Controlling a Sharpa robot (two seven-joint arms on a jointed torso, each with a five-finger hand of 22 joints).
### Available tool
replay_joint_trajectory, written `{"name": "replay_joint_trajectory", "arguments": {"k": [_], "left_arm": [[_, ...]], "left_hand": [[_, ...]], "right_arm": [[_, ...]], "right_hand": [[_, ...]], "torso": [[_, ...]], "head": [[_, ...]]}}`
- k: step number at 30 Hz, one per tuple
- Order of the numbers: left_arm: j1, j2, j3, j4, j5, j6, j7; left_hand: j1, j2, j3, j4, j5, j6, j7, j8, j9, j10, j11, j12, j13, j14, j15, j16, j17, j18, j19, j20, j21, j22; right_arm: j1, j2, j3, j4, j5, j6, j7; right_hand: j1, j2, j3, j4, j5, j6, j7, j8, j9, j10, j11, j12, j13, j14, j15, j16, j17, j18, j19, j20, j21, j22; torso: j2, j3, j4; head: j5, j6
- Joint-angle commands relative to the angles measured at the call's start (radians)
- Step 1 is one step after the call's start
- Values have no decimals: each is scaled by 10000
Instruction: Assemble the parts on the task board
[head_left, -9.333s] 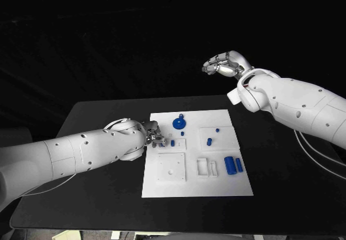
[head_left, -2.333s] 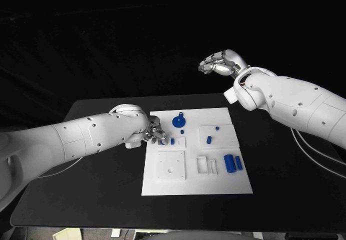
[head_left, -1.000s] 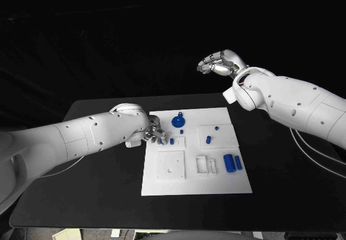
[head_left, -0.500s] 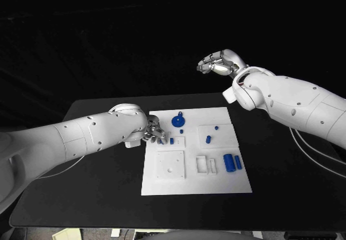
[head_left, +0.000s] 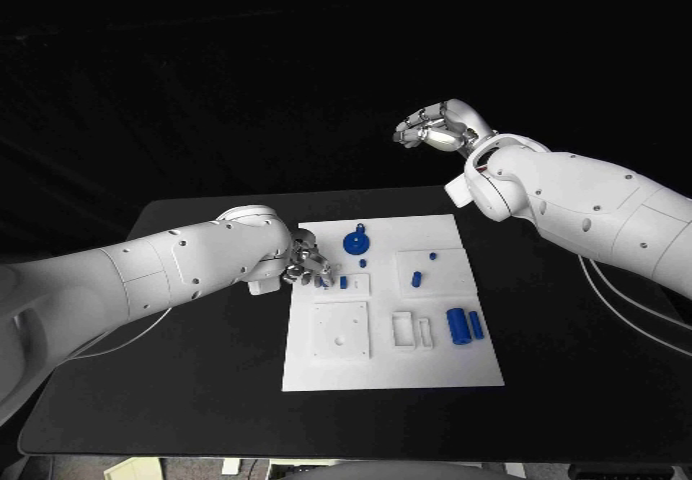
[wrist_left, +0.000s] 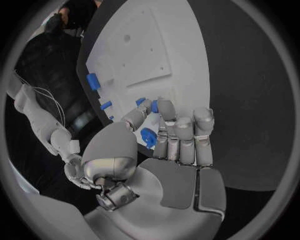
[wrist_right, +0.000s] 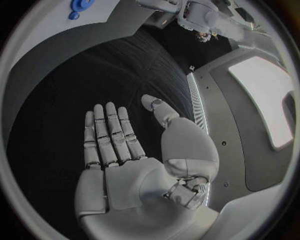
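The left hand (head_left: 306, 268) is resting at the left edge of the task board (head_left: 433, 370), pinching a small blue part (wrist_left: 148, 137) between thumb and fingers. The right hand (head_left: 437, 127) is hanging well above and beyond the table (head_left: 173, 400), fingers spread and holding nothing.

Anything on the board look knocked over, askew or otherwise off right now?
Nothing stands out. The board lies square on the table, and the blue parts sit tidy on it. The left hand pinches a small blue part at the board's edge; the right hand hangs open, away from the board.
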Motion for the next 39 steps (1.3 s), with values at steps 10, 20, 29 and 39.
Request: {"name": "replay_joint_trajectory", "arguments": {"k": [10,20,29,39], "left_arm": [[156,333,35,-595,546,2195,-113],[222,704,43,-1193,586,2374,-99],[223,836,47,-1236,416,2321,-105],[220,939,43,-1345,104,2161,-127]], "left_hand": [[676,943,-9,-130,-3,-148,49,-24,357,235,-400,93,76,317,-627,36,45,520,-185,-914,49,43],[698,952,5,-181,19,-185,61,-78,536,169,-388,137,115,248,-614,77,64,512,-246,-909,61,65],[710,947,7,-191,22,-188,61,-97,599,154,-389,164,134,234,-615,98,72,513,-252,-911,73,73],[742,918,15,-205,60,-181,55,-122,675,140,-395,197,158,226,-622,127,80,517,-253,-918,90,81]], "right_arm": [[-5,52,8,-30,-48,100,16],[-11,112,8,-55,-49,108,18],[-14,113,8,-61,-49,105,24],[-14,118,8,-55,-49,108,25]], "right_hand": [[-82,29,7,47,56,-24,53,57,-18,43,10,-68,-14,-73,8,40,-26,151,-13,28,-63,17],[-83,34,8,48,57,-24,53,59,-22,42,11,-73,-16,-78,9,48,-38,154,-16,30,-65,18],[-84,42,9,49,58,-23,52,62,-25,43,11,-77,-18,-83,10,56,-49,156,-19,33,-66,20],[-88,51,9,54,57,-22,52,65,-29,44,12,-81,-19,-87,11,65,-61,159,-22,35,-68,22]], "torso": [[4,-2,-9],[4,10,-11],[-3,5,-3],[0,1,2]], "head": [[13,11],[22,39],[19,13],[8,2]]}}
